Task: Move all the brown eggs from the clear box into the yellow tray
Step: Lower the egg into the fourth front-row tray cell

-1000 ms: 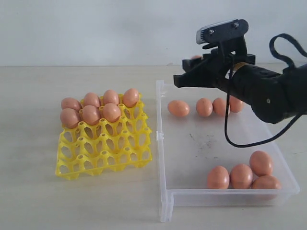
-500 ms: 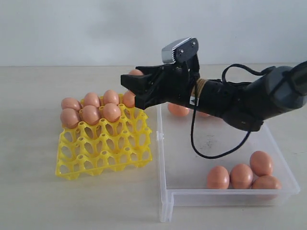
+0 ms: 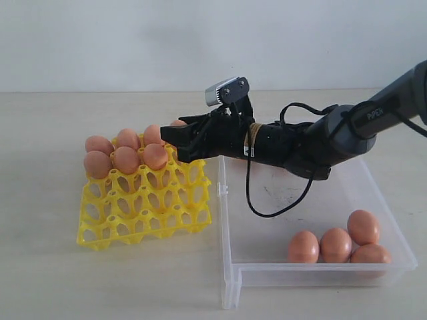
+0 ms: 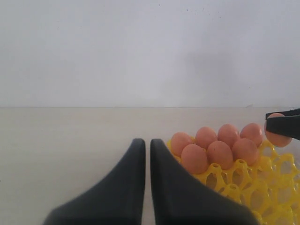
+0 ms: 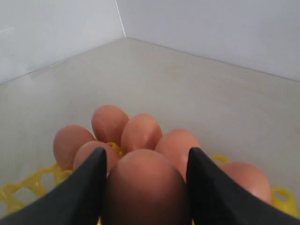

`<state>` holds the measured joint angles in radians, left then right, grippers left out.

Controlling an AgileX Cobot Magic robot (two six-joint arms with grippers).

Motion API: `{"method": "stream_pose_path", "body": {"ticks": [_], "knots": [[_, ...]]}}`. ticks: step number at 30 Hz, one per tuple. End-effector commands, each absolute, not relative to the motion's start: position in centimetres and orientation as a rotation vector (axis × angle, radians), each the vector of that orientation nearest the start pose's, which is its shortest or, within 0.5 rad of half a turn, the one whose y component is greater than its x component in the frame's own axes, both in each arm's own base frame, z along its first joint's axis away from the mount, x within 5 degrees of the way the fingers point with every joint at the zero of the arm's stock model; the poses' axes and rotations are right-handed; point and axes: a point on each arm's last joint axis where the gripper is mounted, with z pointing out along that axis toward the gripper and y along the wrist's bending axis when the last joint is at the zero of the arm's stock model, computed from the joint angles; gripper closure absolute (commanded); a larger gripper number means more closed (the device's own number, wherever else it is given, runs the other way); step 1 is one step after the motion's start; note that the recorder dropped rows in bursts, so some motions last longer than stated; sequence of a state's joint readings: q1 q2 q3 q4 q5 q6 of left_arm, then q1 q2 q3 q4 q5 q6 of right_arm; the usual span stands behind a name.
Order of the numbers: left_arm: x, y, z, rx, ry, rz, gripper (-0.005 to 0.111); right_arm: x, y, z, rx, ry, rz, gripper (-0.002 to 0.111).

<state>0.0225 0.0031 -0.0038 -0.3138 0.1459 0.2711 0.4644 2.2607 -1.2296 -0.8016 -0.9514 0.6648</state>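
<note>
**Status: one item in grip**

The right gripper [image 5: 146,157] pinches one smooth, oval brown egg [image 5: 143,187] above the latticed yellow tray [image 3: 143,207] — beside seven seated eggs [image 3: 125,159]. On the left gripper [image 4: 146,143], tapered black fingers are pressed together. Eight loose eggs [image 3: 335,245] lie in the clear box [image 3: 280,200].

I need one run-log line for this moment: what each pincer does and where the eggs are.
right pincer: shut on brown egg, over yellow tray | left pincer: shut, empty | clear box: eight eggs

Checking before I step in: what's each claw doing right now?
Left claw: closed, empty.
Right claw: closed on a smooth orange-brown oval egg.
</note>
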Motion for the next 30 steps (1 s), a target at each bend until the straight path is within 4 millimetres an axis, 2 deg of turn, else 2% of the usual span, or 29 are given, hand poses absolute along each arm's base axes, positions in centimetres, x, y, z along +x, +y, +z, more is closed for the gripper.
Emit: {"method": "stream_pose_path", "body": {"ticks": [1,8,30], "knots": [[5.6,-0.2,20.2,-0.024,1.608,-0.049,0.103,38.2,25.1,11.0,-0.769,1.633,0.968,0.109],[5.6,-0.2,20.2,-0.024,1.608,-0.049,0.103,38.5,25.3,10.0,-0.779,1.659,0.96,0.109],[5.6,-0.2,20.2,-0.024,1.608,-0.049,0.103,38.5,25.3,9.8,-0.786,1.677,0.941,0.109]]}}
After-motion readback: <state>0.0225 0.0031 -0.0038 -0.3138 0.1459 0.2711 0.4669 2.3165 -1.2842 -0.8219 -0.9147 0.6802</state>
